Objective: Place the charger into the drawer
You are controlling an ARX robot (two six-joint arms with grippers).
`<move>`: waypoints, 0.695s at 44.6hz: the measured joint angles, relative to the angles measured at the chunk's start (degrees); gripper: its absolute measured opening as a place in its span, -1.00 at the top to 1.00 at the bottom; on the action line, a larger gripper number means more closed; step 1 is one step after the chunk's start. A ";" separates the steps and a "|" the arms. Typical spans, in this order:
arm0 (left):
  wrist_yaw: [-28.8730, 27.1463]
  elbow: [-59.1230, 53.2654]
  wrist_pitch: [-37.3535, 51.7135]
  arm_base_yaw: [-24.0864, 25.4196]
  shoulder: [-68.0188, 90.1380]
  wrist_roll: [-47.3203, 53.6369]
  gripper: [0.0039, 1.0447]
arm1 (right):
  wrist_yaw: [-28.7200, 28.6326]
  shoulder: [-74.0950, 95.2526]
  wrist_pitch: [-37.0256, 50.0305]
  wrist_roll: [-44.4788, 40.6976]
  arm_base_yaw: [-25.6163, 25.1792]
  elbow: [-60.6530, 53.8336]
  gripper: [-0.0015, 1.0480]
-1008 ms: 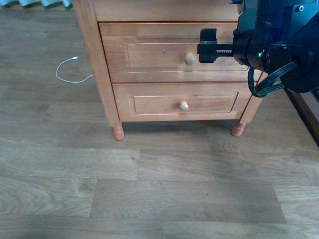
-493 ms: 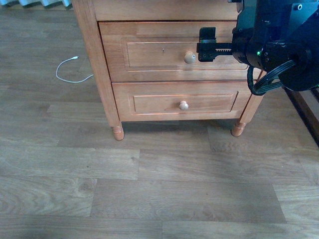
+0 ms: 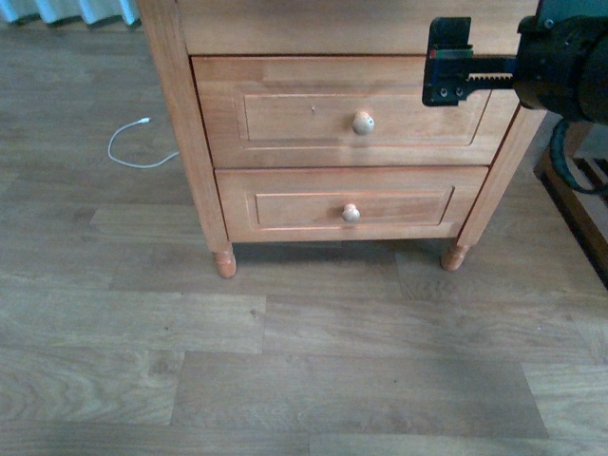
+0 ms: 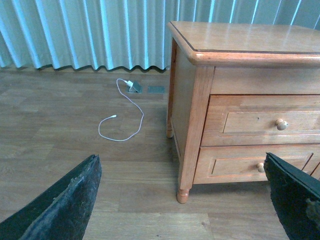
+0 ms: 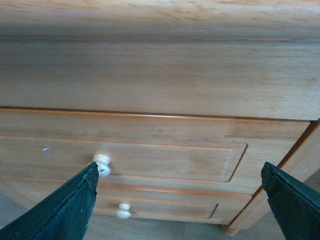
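The drawer (image 3: 351,112) sits fully closed in the wooden nightstand (image 4: 240,45), its knob (image 3: 363,123) untouched, while the right gripper (image 3: 446,62) hangs spread and empty before its upper right corner, the left gripper (image 4: 190,200) likewise spread; the charger lies on the floor by the curtain.

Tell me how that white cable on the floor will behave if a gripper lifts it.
The cable lies in loose curves on the floor, so it is probably floppy and would dangle. It looks thin, likely light and easy to slip from a grip. One end meets a small block, which may drag.
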 joint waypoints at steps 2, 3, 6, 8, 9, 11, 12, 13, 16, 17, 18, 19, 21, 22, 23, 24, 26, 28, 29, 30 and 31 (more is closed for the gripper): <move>0.00 0.00 0.00 0.00 0.00 0.00 -0.89 | -0.87 -2.62 -0.50 -0.15 -0.04 -2.16 -0.84; 0.00 0.00 0.00 0.00 0.00 0.00 -0.89 | -1.60 -4.76 -1.01 -0.46 -0.07 -3.74 -0.84; 0.00 0.00 0.00 0.00 0.00 0.00 -0.89 | -3.32 -10.03 -2.93 -1.07 -0.28 -7.15 -0.84; 0.00 0.00 0.00 0.00 0.00 0.00 -0.89 | -4.17 -13.07 -3.93 -1.25 -0.44 -9.03 -0.84; 0.00 0.00 0.00 0.00 0.00 0.00 -0.89 | -4.52 -14.62 -4.50 -1.29 -0.52 -9.94 -0.84; 0.00 0.00 0.00 0.00 0.00 0.00 -0.89 | -5.20 -17.73 -5.81 -1.36 -0.72 -11.63 -0.84; 0.00 0.00 0.00 0.00 0.00 0.00 -0.89 | -5.60 -20.00 -6.88 -1.40 -0.90 -12.79 -0.84; 0.00 0.00 0.00 0.00 0.00 0.00 -0.89 | -5.88 -21.59 -7.63 -1.40 -1.01 -13.55 -0.84; 0.00 0.00 0.00 0.00 -0.02 0.00 -0.89 | -6.58 -28.02 -10.69 -1.42 -1.49 -16.44 -0.84; 0.00 0.00 0.00 0.00 -0.02 0.00 -0.89 | -6.84 -30.53 -11.93 -1.40 -1.68 -17.49 -0.84; 0.00 0.00 0.00 0.00 -0.02 0.00 -0.89 | -7.26 -33.11 -13.16 -1.33 -1.90 -18.58 -0.84; 0.00 0.00 0.00 0.00 -0.02 0.00 -0.89 | -7.43 -34.86 -13.92 -1.31 -2.03 -19.32 -0.84; 0.00 0.00 0.00 0.00 -0.02 0.00 -0.89 | -7.67 -37.77 -15.30 -1.27 -2.36 -20.48 -0.84; 0.02 0.00 0.00 0.00 -0.02 0.00 -0.89 | -7.76 -39.85 -16.31 -1.22 -2.56 -21.20 -0.84; 0.00 0.00 0.00 0.00 -0.02 0.00 -0.89 | -7.85 -41.42 -17.16 -1.07 -2.75 -21.68 -0.84; 0.00 0.00 0.00 0.00 -0.02 0.00 -0.89 | -7.96 -43.01 -18.03 -0.96 -2.95 -22.14 -0.84; 0.00 0.00 0.00 0.00 -0.02 0.00 -0.89 | -8.59 -46.80 -20.26 -0.66 -3.65 -23.15 -0.84; 0.00 0.00 0.00 0.00 -0.02 0.00 -0.89 | -9.49 -51.25 -23.02 -0.02 -4.72 -24.13 -0.84; 0.00 0.00 0.00 0.00 -0.02 0.00 -0.89 | -9.92 -52.76 -23.98 0.15 -5.18 -24.44 -0.84; 0.00 0.00 0.00 0.00 -0.02 0.00 -0.89 | -10.36 -54.18 -24.87 0.42 -5.66 -24.70 -0.84; 0.00 0.00 0.00 0.00 -0.02 0.00 -0.89 | -10.71 -55.58 -25.73 0.55 -6.14 -24.92 -0.84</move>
